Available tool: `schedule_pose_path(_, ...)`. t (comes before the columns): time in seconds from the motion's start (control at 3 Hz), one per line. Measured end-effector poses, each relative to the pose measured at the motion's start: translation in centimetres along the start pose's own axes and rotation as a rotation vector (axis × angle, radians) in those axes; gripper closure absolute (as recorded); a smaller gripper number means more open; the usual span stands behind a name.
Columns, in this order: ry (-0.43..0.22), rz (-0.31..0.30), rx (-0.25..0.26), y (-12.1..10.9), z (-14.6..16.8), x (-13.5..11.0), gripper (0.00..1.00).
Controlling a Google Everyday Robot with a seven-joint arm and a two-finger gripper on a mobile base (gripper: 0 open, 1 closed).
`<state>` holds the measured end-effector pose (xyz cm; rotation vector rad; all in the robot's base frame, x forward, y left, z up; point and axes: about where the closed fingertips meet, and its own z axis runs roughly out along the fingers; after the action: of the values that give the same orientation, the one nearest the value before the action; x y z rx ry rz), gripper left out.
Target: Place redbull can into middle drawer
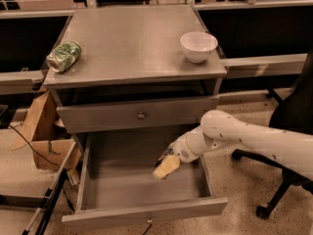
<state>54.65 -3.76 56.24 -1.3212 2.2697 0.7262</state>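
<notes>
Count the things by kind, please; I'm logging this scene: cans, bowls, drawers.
Cans: 2 (green can on the cabinet top; redbull can held by the pincer over the open middle drawer)
Bowls: 1 (white bowl)
Drawers: 2 (upper drawer shut, middle drawer open)
Total: 5

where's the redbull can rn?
Camera view: the redbull can is held tilted in the gripper, over the right half of the open middle drawer, just below the upper drawer front.
</notes>
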Motion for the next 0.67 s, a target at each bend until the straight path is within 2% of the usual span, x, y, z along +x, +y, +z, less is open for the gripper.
schedule_pose_path(0.67,-0.262,0.260,-0.068,-3.6,11.4,2.0,1.00)
